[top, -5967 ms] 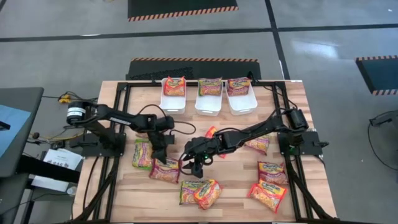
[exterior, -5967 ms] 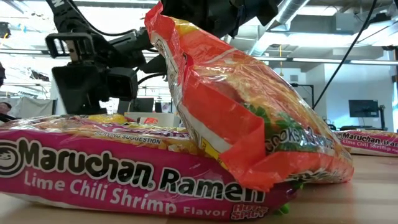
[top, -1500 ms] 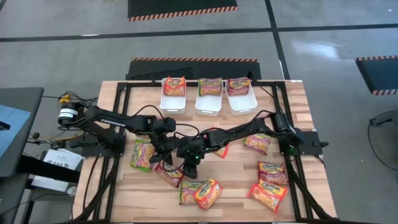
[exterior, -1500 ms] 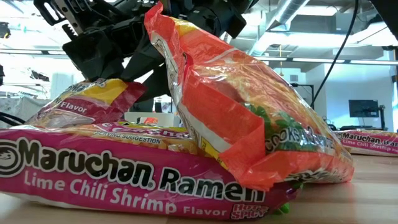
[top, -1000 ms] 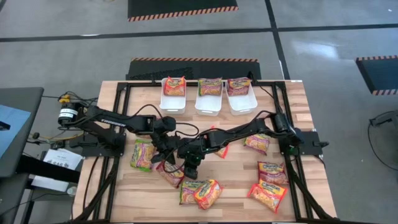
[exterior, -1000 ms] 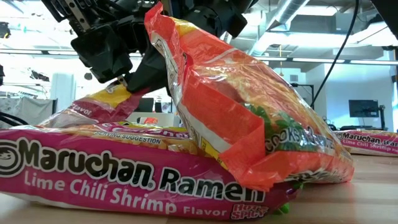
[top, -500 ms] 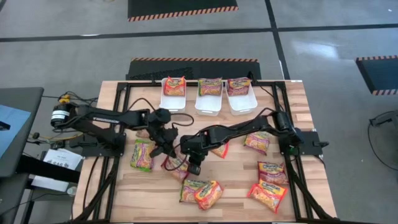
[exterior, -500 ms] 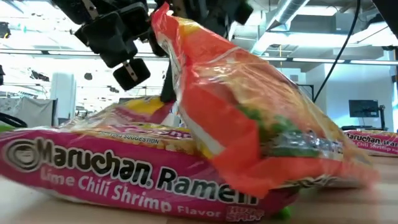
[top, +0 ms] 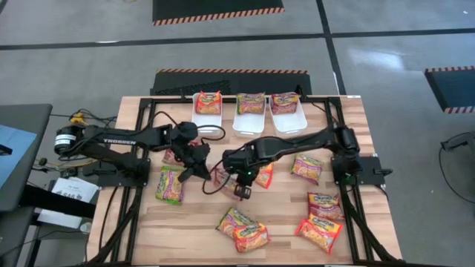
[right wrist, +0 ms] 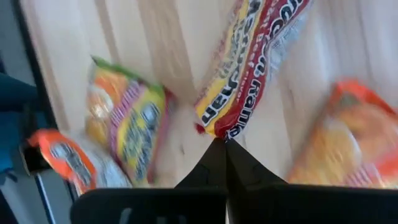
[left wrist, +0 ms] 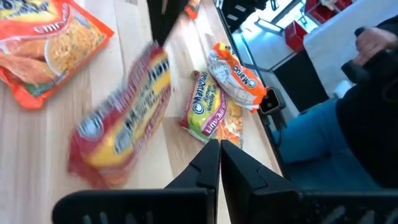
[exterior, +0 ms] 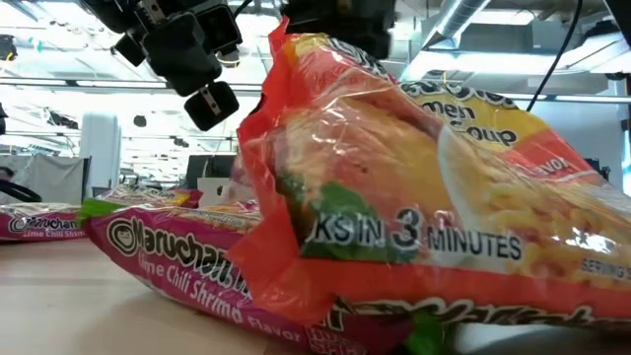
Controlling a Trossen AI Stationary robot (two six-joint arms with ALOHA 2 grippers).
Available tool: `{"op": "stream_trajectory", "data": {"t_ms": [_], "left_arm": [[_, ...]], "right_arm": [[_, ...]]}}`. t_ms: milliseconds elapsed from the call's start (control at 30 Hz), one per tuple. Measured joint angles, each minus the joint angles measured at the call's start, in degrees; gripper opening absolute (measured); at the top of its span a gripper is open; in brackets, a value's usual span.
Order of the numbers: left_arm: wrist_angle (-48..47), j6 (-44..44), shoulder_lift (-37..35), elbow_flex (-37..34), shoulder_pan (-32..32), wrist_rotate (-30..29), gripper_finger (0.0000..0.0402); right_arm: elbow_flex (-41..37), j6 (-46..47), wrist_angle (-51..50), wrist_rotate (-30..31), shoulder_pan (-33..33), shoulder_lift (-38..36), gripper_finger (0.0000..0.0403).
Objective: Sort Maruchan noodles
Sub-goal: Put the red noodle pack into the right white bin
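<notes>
The red and yellow Maruchan packet (right wrist: 249,68) slants away from my right gripper (right wrist: 225,142), which is shut on its end; in the high view it lies between the two grippers (top: 218,176). My left gripper (left wrist: 219,146) is shut beside that packet (left wrist: 121,134), holding nothing, and shows raised in the low view (exterior: 210,106). Three white bins (top: 207,122) at the far edge each hold noodle packets. Close to the low camera an orange packet (exterior: 424,227) leans on a pink one (exterior: 187,261). My right gripper pinches the red packet's end edge (right wrist: 216,132) between its two fingers, slanting down toward the table's left. The packet runs on from the fingers along their line. Its picture is blurred, and whether its far end rests on the wood I cannot tell.
Loose packets lie about: a green one (top: 170,184) at the left, an orange one (top: 263,176) right of my right gripper, a pile of two (top: 241,230) near the front edge, three more (top: 325,204) at the right. A seated person (left wrist: 348,137) shows beyond the near edge.
My right gripper has gone toward the far edge, tipping more steeply down, and has drawn the red packet with it away from the near edge. My left gripper has risen and drawn back toward the far edge. The near pile has shifted and turned; its orange packet has tipped flatter.
</notes>
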Motion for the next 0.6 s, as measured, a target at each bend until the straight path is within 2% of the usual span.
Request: {"op": "stream_trajectory", "data": {"t_ms": [200,300,600], "left_arm": [[0.50,1.84,0.00,0.00,0.04,-0.96,0.0000],[0.50,1.97,0.00,0.00,0.04,-3.23,0.0000],[0.50,2.01,0.02,0.00,0.04,-9.91,0.0000]], "right_arm": [[-0.02,-0.81,-11.85,2.12,-0.89,-1.80,0.0004],[-0.12,-3.27,-16.72,2.53,-1.34,-1.56,0.0004],[-0.21,-9.84,-18.69,3.44,-2.82,-2.35,0.0004]]}}
